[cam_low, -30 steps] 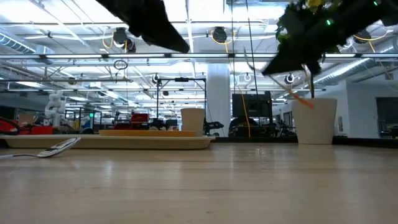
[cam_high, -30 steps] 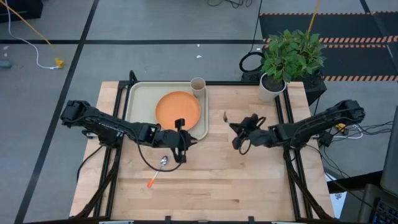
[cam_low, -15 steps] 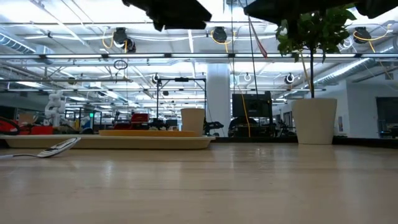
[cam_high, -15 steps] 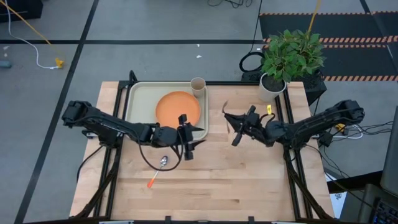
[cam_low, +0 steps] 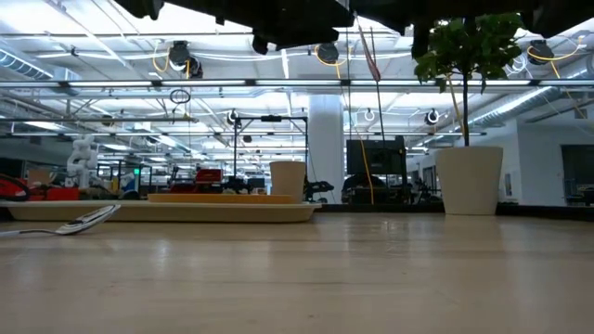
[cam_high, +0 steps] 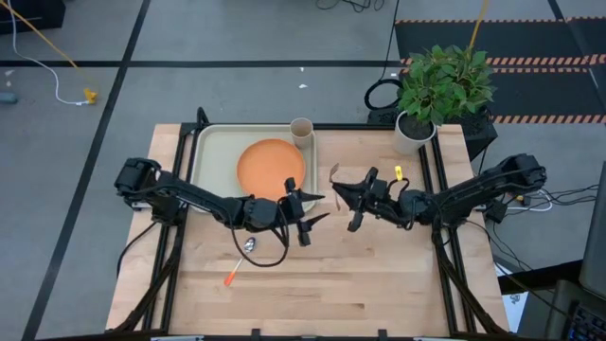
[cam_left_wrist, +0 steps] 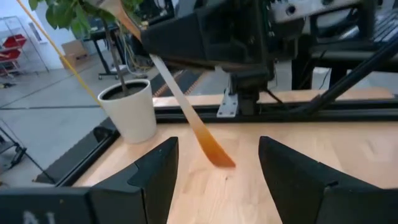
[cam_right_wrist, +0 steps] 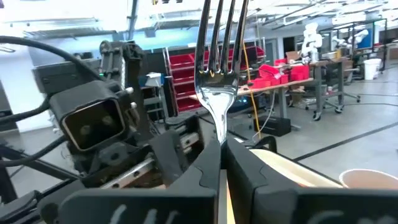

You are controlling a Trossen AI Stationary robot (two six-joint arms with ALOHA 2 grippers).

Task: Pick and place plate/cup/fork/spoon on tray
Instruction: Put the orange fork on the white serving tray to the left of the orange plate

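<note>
My right gripper (cam_high: 343,193) hovers over the table's middle, just right of the tray (cam_high: 213,152), and is shut on the fork (cam_right_wrist: 217,93). My left gripper (cam_high: 314,209) stands open right beside it, facing it and touching nothing. The fork's orange handle end (cam_left_wrist: 215,154) hangs just beyond the left gripper's fingertips. The orange plate (cam_high: 271,167) lies on the tray. The tan cup (cam_high: 301,133) stands upright at the tray's far right corner. The spoon (cam_high: 241,258) lies flat on the wood nearer the front, below my left arm. My right gripper pinches the fork's neck (cam_right_wrist: 219,138), just under the tines, between its two fingers. The fingers come about level from the table's right and lie across the fork. The fork stands tilted, tines up, with its handle (cam_left_wrist: 186,106) slanting down below the fingers, clear of the table.
A white pot with a green plant (cam_high: 415,133) stands at the table's far right corner. Bare wood lies along the table's near half and right of the tray. The table's black frame rails (cam_high: 431,180) run along both sides.
My left gripper has opened, swung toward the table's right and turned to face my right gripper. My right gripper has risen and gone toward the table's left with the fork. The spoon has stayed where it lay.
</note>
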